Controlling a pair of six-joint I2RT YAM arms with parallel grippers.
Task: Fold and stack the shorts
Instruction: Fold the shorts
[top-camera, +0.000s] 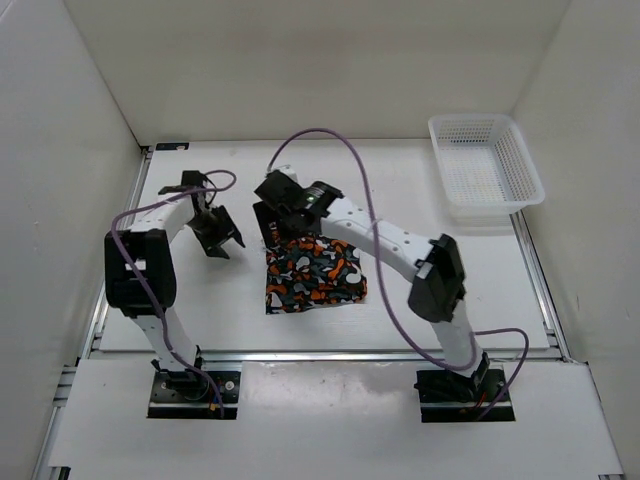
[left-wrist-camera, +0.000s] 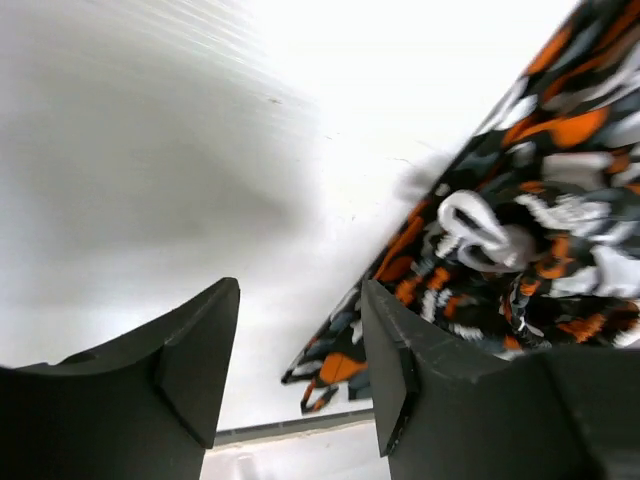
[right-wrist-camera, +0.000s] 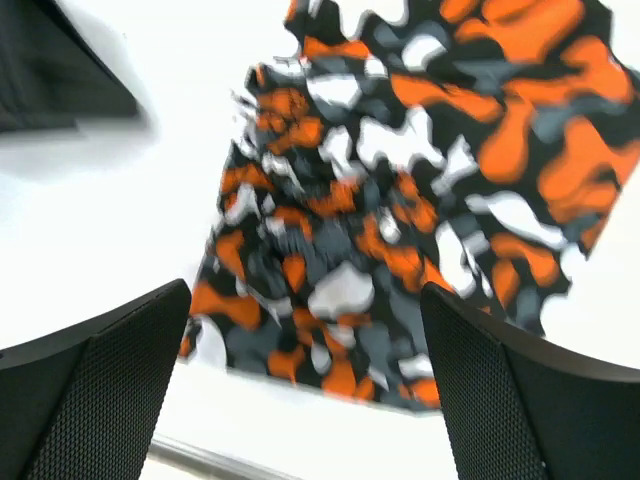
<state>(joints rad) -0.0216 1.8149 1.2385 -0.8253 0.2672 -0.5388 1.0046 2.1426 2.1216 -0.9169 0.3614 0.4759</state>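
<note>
White walls (top-camera: 90, 120) box in a white table (top-camera: 200, 310), where camouflage shorts (top-camera: 312, 275) lie flat. Just left of the shorts, the left gripper (left-wrist-camera: 300, 300) stands parted and empty; over their far edge, the right gripper (right-wrist-camera: 305, 300) gapes wide, empty.

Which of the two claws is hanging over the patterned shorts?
The right gripper: its open fingers hang above the far edge of the shorts. The left gripper, also open, is off to their side, over bare table.
</note>
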